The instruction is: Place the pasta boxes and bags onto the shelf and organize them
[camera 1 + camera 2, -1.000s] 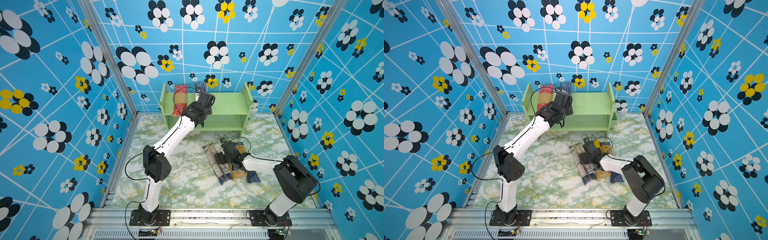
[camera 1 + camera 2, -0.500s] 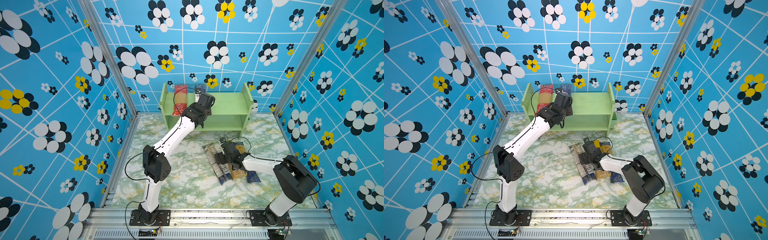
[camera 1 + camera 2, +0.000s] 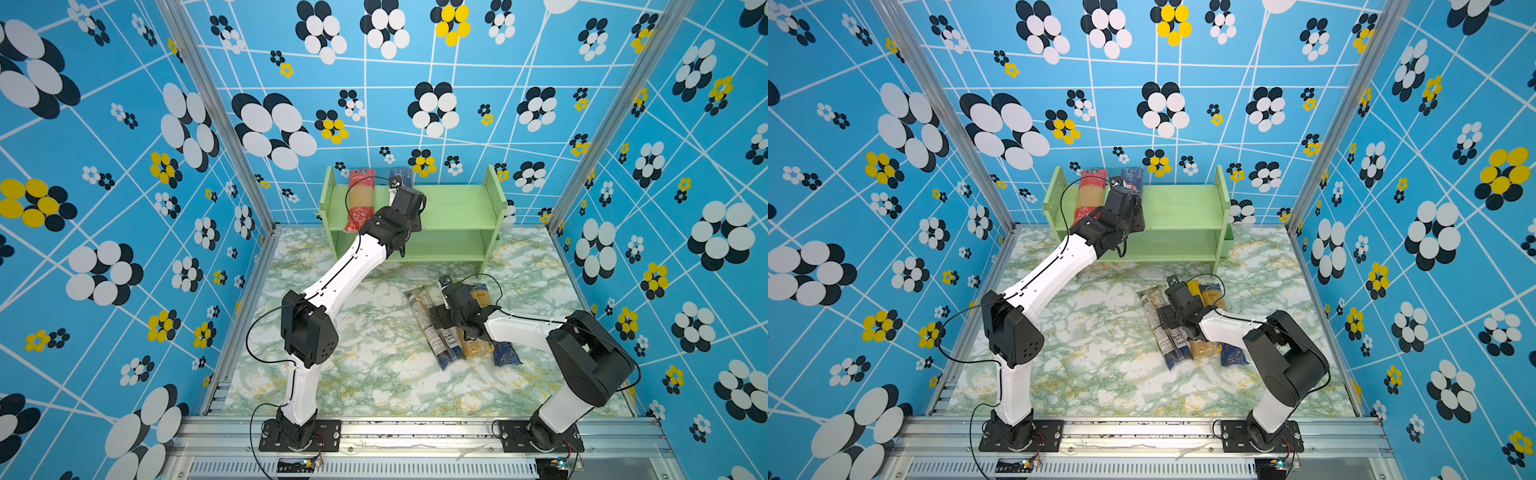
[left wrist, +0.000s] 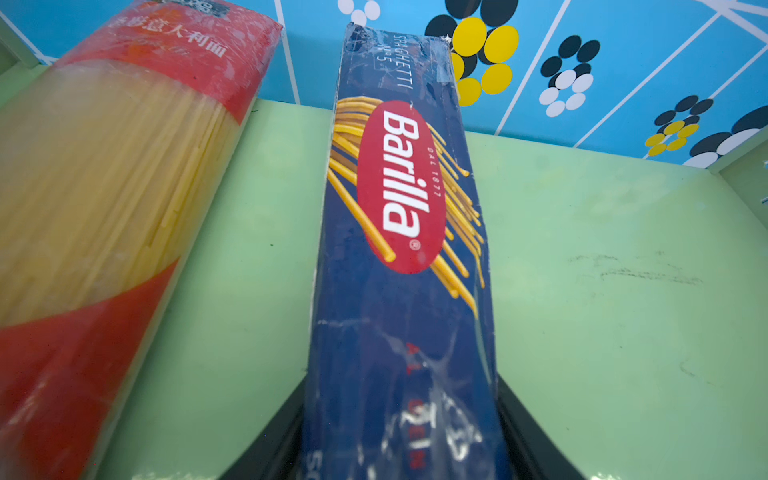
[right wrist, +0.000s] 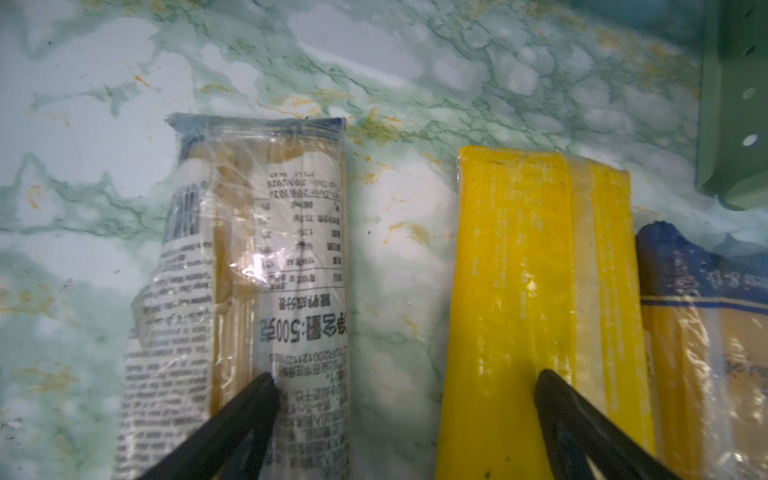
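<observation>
Stiff Barilla box (image 4: pixel 399 249) between jaws of left gripper (image 4: pixel 401 399), grip uncertain. Right gripper (image 5: pixel 405 376) gaping, empty, half over likely slippery yellow-topped bag (image 5: pixel 519 291); pinch mid-length.

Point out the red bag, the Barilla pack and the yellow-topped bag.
Red bag (image 4: pixel 104 166), left wrist view, on its clear middle.
Barilla pack (image 4: pixel 399 187), left wrist view, on the red logo oval.
Yellow-topped bag (image 5: pixel 515 270), right wrist view, on its yellow end.
</observation>
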You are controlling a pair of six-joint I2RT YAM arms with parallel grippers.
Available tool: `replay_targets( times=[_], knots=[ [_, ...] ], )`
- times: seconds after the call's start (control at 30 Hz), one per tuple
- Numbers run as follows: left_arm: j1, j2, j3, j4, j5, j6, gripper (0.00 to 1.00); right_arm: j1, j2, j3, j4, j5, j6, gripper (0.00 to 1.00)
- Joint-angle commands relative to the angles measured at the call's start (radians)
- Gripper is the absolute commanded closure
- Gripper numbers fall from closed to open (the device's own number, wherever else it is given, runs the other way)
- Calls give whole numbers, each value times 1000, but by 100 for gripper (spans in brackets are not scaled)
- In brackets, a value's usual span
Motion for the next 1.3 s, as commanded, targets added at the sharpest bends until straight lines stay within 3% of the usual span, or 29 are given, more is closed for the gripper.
replay_targets(
  times=[0.0,0.2,0.33,0.63,1.03,1.27],
  knots=[
    [10,-18,-33,-30,48,33,40,-7,26,-23,-79,29,-4,1],
    [10,-32,-54,-15,45,40,33,-7,25,-25,-79,29,0,1],
    [13,-37,-63,-13,40,36,18,-7,24,-23,-81,31,0,1],
    [20,-63,-56,14,61,54,1,-7,-1,-20,-95,63,-1,1],
    [-2,-163,-49,17,46,124,1,-7,-59,33,-179,63,-44,1],
    [-36,-314,-188,72,81,150,1,-7,-76,48,-217,90,-63,1]
  ],
)
